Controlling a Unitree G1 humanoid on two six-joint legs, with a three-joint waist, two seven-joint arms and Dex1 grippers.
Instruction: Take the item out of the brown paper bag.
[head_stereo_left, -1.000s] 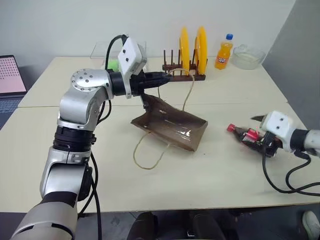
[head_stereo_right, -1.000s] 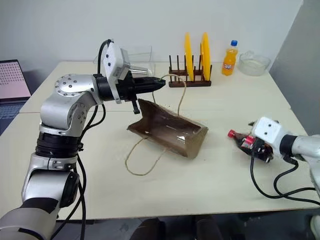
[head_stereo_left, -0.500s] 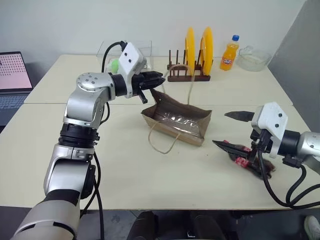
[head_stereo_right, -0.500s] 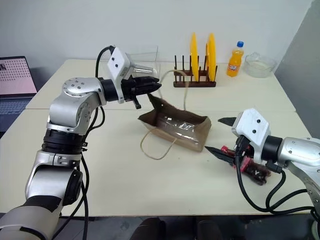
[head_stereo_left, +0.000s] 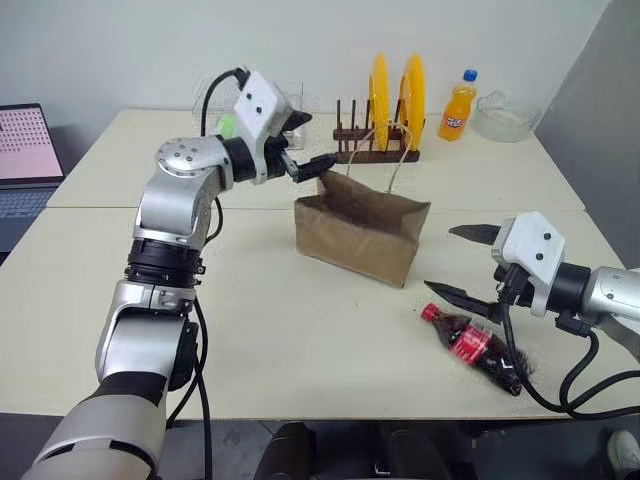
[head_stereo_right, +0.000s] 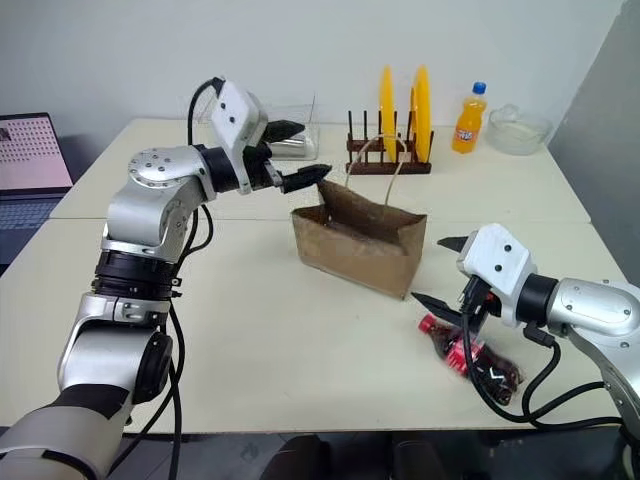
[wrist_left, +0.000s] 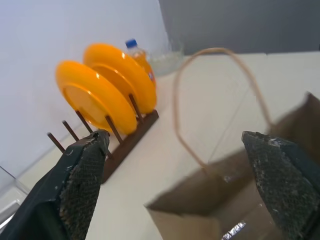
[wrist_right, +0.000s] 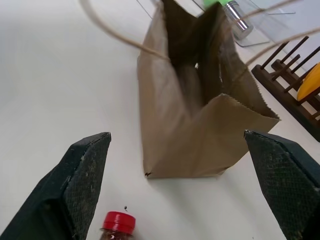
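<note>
Left eye view gave you the clearest read: the right gripper (head_stereo_left: 463, 262) had its two black fingers spread wide apart with nothing between them, hanging just above and beside the cap end of the cola bottle (head_stereo_left: 473, 346). The bottle lay on its side on the table (head_stereo_left: 300, 340), out of the bag, and no finger touched it. Its long axis ran diagonally across the tabletop, with the red cap (head_stereo_left: 429, 313) pointing toward the brown paper bag (head_stereo_left: 360, 228) and the robot's left, and the base toward the near right edge of the table. Your left gripper (head_stereo_left: 308, 142) also stood with its fingers wide apart, holding nothing, just beside the bag's upper left corner. In the left wrist view one looped string handle (wrist_left: 220, 95) arched up between those fingers without touching either. The bag stood upright with its mouth open at the top, near the bottle but apart from it. Behind the bag you had the wooden rack (head_stereo_left: 372, 150) with two yellow plates (head_stereo_left: 392, 92), the orange soda bottle (head_stereo_left: 456, 104) and a clear bowl (head_stereo_left: 502, 112).
</note>
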